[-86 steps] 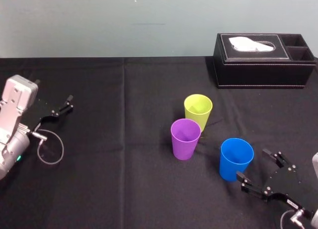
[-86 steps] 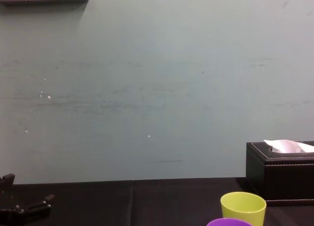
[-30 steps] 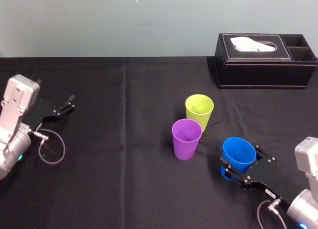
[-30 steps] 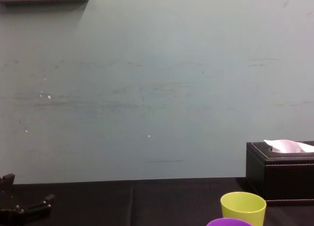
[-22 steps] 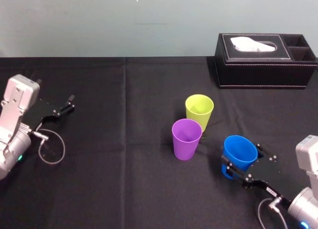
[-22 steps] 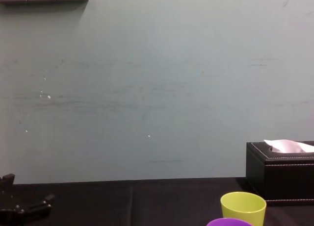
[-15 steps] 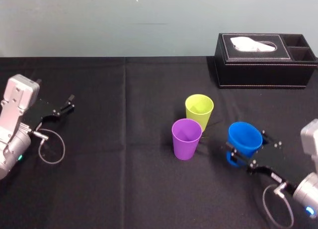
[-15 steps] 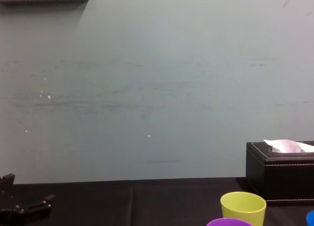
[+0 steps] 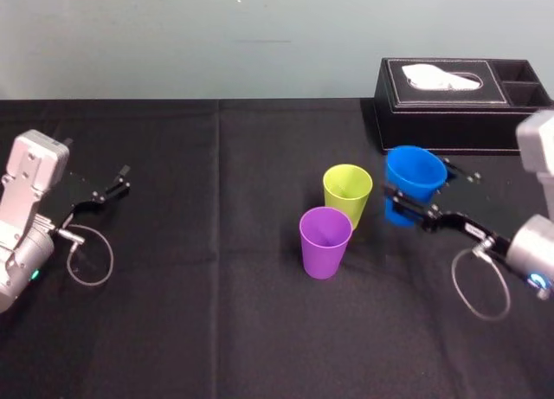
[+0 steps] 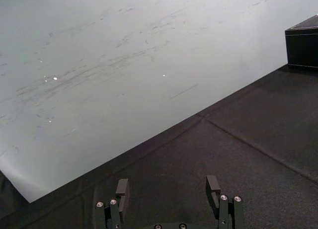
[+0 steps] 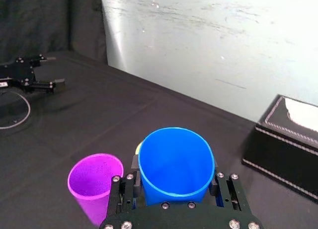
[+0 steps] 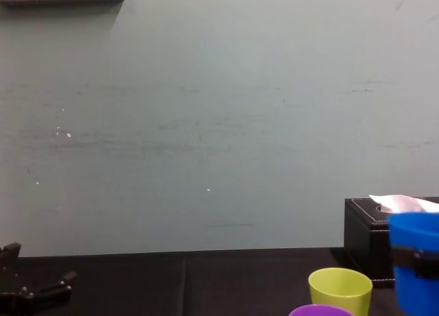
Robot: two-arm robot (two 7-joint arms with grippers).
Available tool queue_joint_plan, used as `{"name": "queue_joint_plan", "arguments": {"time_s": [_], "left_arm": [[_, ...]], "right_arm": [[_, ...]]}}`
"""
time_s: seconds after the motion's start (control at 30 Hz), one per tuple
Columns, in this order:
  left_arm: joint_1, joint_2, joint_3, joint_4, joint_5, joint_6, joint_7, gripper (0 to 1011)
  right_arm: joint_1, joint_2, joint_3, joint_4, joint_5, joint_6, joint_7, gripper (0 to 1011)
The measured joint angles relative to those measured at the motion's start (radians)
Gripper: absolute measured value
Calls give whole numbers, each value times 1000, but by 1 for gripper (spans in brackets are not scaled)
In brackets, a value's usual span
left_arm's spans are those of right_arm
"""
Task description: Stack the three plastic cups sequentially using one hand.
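Step one: right gripper (image 9: 418, 194) clamps the tapered blue plastic cup (image 9: 414, 170) aloft just beside the yellow-green plastic cup (image 9: 347, 191), probably needing centring then lowering; left gripper (image 9: 108, 189) idles far left, jaws apart.

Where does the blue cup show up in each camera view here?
Head view: blue cup right of the yellow-green cup, in the right gripper.
Chest view: blue cup at lower right edge.
Right wrist view: blue cup centre, beside the purple cup.
Left wrist view: left gripper parked, tissue box far off.
Shared landmark: the tissue box.
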Motion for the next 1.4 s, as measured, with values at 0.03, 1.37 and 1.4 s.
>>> {"name": "queue_joint_plan", "arguments": {"time_s": [0.03, 1.37, 1.4], "left_arm": [[0, 0, 0, 0, 0, 0, 0, 1011], [0, 0, 0, 0, 0, 0, 0, 1011], [0, 0, 0, 0, 0, 0, 0, 1011]], "right_arm": [[25, 0, -12, 7, 3, 11, 4, 726], [391, -65, -224, 289, 47, 37, 97, 726], [399, -66, -230, 295, 47, 36, 101, 726]]}}
